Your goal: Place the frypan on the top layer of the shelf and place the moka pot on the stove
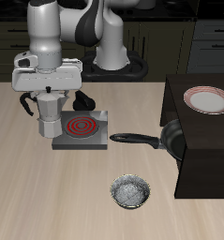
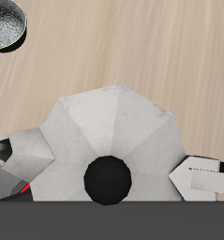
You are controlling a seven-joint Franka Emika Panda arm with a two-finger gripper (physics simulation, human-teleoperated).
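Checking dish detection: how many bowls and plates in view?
2. One small silvery bowl on the table near its front edge, also in the wrist view. One plate on top of the dark shelf. None seem hidden.

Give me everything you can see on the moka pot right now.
The moka pot is a small silver faceted metal pot with a black lid knob, seen from above in the wrist view. It stands upright at the edge of the stove, beside the red coil. The gripper is right over it, a finger on each side; whether the pot rests on the stove is unclear.
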